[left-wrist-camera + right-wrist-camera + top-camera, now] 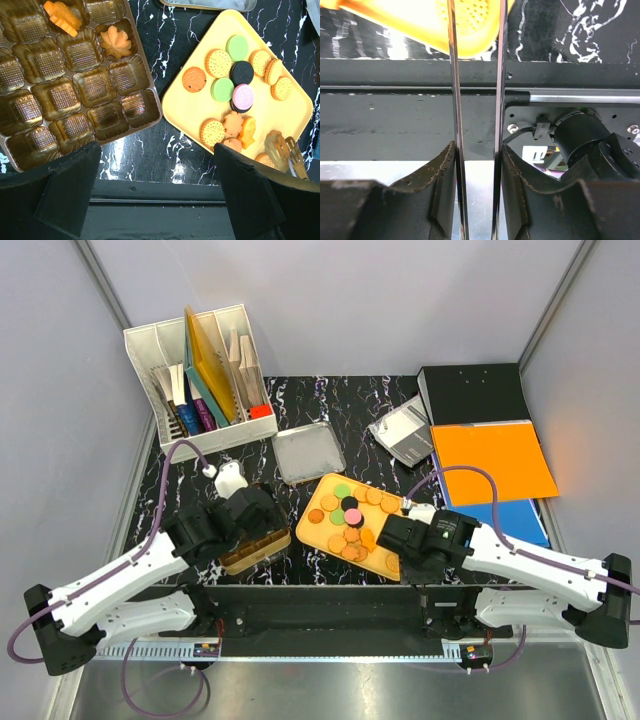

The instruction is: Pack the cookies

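The cookies [350, 520] lie on a yellow plate [305, 523]: tan rounds, two green, one pink, dark ones and orange shapes [235, 80]. A tin with a brown compartment tray [75, 90] sits left of the plate [190, 107] and holds two orange leaf-shaped cookies [115, 42]. My left gripper [157, 150] hangs open over the gap between tin [255, 548] and plate, holding nothing. My right gripper [477, 150] is shut on metal tongs [456, 100], whose tips [282, 150] rest at the plate's near right corner. A tan dotted cookie [472, 17] shows between the blades.
The tin's lid [308, 452] lies behind the plate. A white file organizer [200, 375] stands at the back left. A grey device [400, 435], a black binder [470, 392], an orange folder [495, 460] and a blue folder [510, 515] fill the right side.
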`<state>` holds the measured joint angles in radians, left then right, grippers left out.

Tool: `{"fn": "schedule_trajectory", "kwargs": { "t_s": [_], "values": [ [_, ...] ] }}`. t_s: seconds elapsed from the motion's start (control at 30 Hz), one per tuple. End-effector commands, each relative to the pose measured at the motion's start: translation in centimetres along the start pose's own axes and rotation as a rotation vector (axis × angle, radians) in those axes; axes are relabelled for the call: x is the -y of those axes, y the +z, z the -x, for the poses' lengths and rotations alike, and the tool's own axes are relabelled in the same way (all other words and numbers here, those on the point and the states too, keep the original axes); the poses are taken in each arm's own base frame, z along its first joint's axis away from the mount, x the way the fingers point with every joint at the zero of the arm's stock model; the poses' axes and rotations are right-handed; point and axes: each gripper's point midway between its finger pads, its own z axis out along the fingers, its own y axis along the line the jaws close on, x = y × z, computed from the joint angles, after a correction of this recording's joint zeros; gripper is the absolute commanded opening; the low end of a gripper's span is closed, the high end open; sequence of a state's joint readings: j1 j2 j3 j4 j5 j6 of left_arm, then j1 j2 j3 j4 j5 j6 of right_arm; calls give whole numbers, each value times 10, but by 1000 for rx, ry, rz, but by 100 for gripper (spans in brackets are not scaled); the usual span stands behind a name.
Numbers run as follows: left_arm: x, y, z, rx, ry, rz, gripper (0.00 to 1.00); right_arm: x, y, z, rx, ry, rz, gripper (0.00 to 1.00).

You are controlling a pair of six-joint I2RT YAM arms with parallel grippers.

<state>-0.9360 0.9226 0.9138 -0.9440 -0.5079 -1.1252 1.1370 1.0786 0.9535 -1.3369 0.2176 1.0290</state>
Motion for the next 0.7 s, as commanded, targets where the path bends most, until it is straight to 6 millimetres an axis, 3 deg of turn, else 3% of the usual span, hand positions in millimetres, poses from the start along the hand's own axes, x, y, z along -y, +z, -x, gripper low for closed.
{"fn": "schedule_trajectory", "kwargs": {
  "t_s": [0.0,0.17,0.4,0.67],
  "values": [
    [5,-4,6,19,-19,-37,99,-5,-29,19,72,9,27,32],
    [4,-9,13,41,-27,-40,99,-20,-64,52,188,3,82,29],
    [-4,-17,24,74,-45,-25,99,-50,-84,80,252,-72,129,27],
    [-15,-30,39,120,-78,-8,99,-130,-92,96,276,-181,323,25]
  ]
}}
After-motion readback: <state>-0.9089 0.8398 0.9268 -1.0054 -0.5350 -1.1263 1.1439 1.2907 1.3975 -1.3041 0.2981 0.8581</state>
